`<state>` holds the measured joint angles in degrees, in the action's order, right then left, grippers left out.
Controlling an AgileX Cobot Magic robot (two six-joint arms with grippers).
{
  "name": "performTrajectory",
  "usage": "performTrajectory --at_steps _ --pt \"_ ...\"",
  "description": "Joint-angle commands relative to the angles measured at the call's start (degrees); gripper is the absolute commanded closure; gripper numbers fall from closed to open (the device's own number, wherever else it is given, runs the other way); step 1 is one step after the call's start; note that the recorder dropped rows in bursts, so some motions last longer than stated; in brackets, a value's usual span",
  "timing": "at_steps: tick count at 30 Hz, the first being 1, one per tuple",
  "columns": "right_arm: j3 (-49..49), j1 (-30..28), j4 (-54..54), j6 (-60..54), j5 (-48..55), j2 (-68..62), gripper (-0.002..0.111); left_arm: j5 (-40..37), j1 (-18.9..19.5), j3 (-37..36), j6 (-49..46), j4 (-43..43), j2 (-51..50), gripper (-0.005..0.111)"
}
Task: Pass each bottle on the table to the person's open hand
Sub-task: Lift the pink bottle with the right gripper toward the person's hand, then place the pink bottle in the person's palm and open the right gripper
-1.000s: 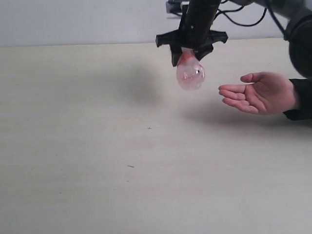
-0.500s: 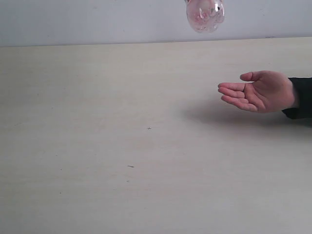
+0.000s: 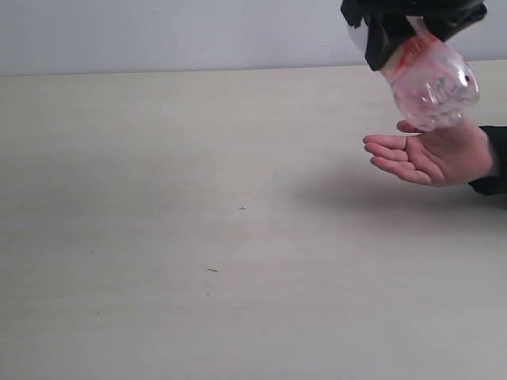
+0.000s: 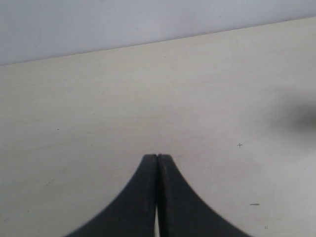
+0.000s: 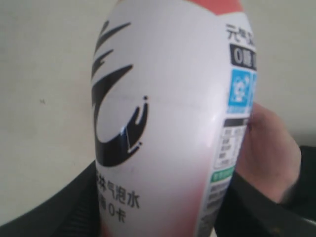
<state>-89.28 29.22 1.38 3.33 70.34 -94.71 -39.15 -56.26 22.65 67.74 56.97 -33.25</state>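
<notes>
My right gripper (image 3: 408,36) is shut on the pink bottle (image 3: 432,79), which hangs tilted just above the person's open hand (image 3: 424,157) at the right of the table (image 3: 198,222). Up close, the bottle's white label with black lettering (image 5: 168,118) fills the right wrist view between the black fingers (image 5: 64,207), and part of the hand (image 5: 271,153) shows behind it. My left gripper (image 4: 157,158) is shut on nothing and hovers over bare tabletop (image 4: 98,108). No other bottle is in view.
A pale wall (image 3: 158,32) runs along the table's far edge. The person's dark sleeve cuff (image 3: 495,170) sits at the right edge of the exterior view. Tiny dark specks (image 3: 242,208) mark the tabletop.
My right gripper, holding the pink bottle, rose out of the top of the exterior view, then came back into view further right, over the open palm. The hand shifted slightly right.
</notes>
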Motion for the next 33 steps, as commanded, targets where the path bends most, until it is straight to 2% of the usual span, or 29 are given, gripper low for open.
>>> performTrajectory --at_steps 1,5,12,19,24,33 --pt "8.2 0.1 1.9 1.3 -0.4 7.1 0.108 0.1 -0.3 -0.3 0.0 0.5 0.3 0.107" --pt "14.7 0.1 5.7 4.1 -3.4 13.1 0.108 0.1 -0.3 -0.3 0.0 0.5 0.3 0.107" --pt "18.3 -2.1 9.1 5.9 -4.4 15.9 0.108 0.1 -0.3 -0.3 0.0 0.5 0.3 0.107" --pt "21.4 -6.5 7.6 5.9 -10.4 10.5 0.108 0.1 -0.3 -0.3 0.0 0.5 0.3 0.107" --pt "23.7 -6.7 4.5 5.8 -17.0 5.0 0.108 0.1 -0.3 -0.3 0.0 0.5 0.3 0.107" --pt "23.7 -6.7 5.2 6.0 -21.4 -2.9 0.108 0.1 -0.3 -0.3 0.0 0.5 0.3 0.107"
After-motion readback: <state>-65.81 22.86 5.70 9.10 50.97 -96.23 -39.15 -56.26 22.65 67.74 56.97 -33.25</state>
